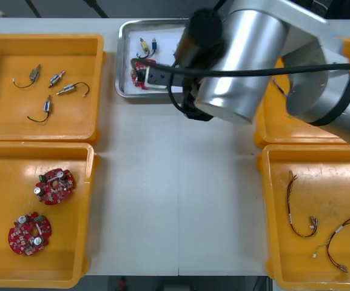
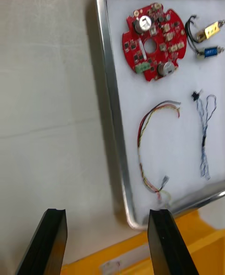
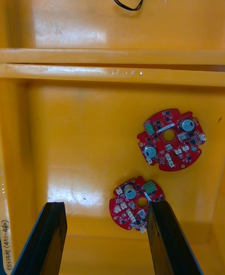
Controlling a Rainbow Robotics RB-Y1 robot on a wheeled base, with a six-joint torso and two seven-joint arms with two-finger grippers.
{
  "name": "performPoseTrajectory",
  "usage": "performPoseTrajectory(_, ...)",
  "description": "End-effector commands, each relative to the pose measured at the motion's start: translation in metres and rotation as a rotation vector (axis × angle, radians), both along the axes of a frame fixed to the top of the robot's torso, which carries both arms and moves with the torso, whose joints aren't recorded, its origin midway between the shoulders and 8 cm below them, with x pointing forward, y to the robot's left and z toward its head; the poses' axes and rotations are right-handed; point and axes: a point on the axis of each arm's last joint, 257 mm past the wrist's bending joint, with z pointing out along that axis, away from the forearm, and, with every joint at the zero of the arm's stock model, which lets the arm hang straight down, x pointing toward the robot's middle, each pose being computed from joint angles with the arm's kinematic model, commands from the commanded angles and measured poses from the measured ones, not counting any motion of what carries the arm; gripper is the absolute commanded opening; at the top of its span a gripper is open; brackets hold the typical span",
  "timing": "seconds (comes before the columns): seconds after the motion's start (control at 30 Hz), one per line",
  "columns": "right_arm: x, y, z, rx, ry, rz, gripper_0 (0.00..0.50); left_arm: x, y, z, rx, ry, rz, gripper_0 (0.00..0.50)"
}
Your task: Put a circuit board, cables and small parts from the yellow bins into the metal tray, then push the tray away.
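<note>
right jaws apart beside shiny tray; left jaws over round red boards

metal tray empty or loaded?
Loaded: the metal tray holds a round red circuit board, a red-yellow cable, a blue-white cable and small metal parts.

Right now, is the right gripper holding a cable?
No: the right gripper is open, with nothing between its fingers, beside the tray.
</note>
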Motion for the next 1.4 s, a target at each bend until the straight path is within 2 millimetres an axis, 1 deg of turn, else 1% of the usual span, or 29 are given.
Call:
performPoseTrajectory(0.03,-0.017,-0.046,0.013,0.157,0.06,-0.17,0.5,-0.005,0.009,0.01,0.08,0.002,-0.051,0.5)
performPoseTrajectory(0.13,-0.037,-0.076,0.011,0.281,0.146,-0.29,0.5,-0.005,0.009,0.01,0.08,0.002,-0.051,0.5)
performPoseTrajectory(0.23,-0.049,-0.097,0.009,0.357,0.203,-0.368,0.5,-0.005,0.009,0.01,0.08,0.002,-0.051,0.5)
performPoseTrajectory(0.33,-0.064,-0.132,0.008,0.458,0.263,-0.492,0.5,-0.005,0.009,0.01,0.08,0.002,-0.051,0.5)
performPoseTrajectory(0.37,-0.065,-0.137,0.009,0.476,0.269,-0.514,0.5,-0.005,0.009,0.01,0.08,0.002,-0.051,0.5)
performPoseTrajectory(0.4,-0.071,-0.149,0.007,0.506,0.287,-0.558,0.5,-0.005,0.009,0.01,0.08,0.002,-0.051,0.5)
performPoseTrajectory(0.43,-0.072,-0.155,0.008,0.518,0.29,-0.58,0.5,-0.005,0.009,0.01,0.08,0.002,-0.051,0.5)
performPoseTrajectory(0.53,-0.083,-0.19,0.002,0.605,0.329,-0.718,0.5,-0.005,0.009,0.01,0.08,0.002,-0.051,0.5)
performPoseTrajectory(0.57,-0.085,-0.197,0.002,0.617,0.332,-0.743,0.5,-0.005,0.009,0.01,0.08,0.002,-0.051,0.5)
performPoseTrajectory(0.63,-0.09,-0.22,-0.001,0.659,0.335,-0.834,0.5,-0.005,0.009,0.01,0.08,0.002,-0.051,0.5)
performPoseTrajectory(0.67,-0.09,-0.226,-0.001,0.667,0.333,-0.854,0.5,-0.005,0.009,0.01,0.08,0.002,-0.051,0.5)
performPoseTrajectory(0.73,-0.095,-0.251,-0.005,0.685,0.322,-0.939,0.5,-0.005,0.009,0.01,0.08,0.002,-0.051,0.5)
performPoseTrajectory(0.77,-0.096,-0.256,-0.005,0.69,0.318,-0.958,0.5,-0.005,0.009,0.01,0.08,0.002,-0.051,0.5)
performPoseTrajectory(0.83,-0.099,-0.278,-0.007,0.694,0.292,-1.023,0.5,-0.005,0.009,0.01,0.08,0.002,-0.051,0.5)
performPoseTrajectory(0.87,-0.1,-0.283,-0.007,0.695,0.285,-1.035,0.5,-0.005,0.009,0.01,0.08,0.002,-0.051,0.5)
performPoseTrajectory(0.93,-0.103,-0.306,-0.009,0.694,0.255,-1.089,0.5,-0.005,0.009,0.01,0.08,0.002,-0.051,0.5)
performPoseTrajectory(0.97,-0.104,-0.311,-0.01,0.695,0.249,-1.1,0.5,-0.005,0.009,0.01,0.08,0.002,-0.051,0.5)
performPoseTrajectory(1.03,-0.108,-0.329,-0.014,0.702,0.238,-1.144,0.5,-0.005,0.009,0.01,0.08,0.002,-0.051,0.5)
performPoseTrajectory(1.2,-0.116,-0.356,-0.025,0.721,0.253,-1.217,0.5,-0.005,0.009,0.01,0.08,0.002,-0.051,0.5)
performPoseTrajectory(1.4,-0.116,-0.372,-0.035,0.741,0.267,-1.254,0.5,-0.005,0.009,0.01,0.08,0.002,-0.051,0.5)
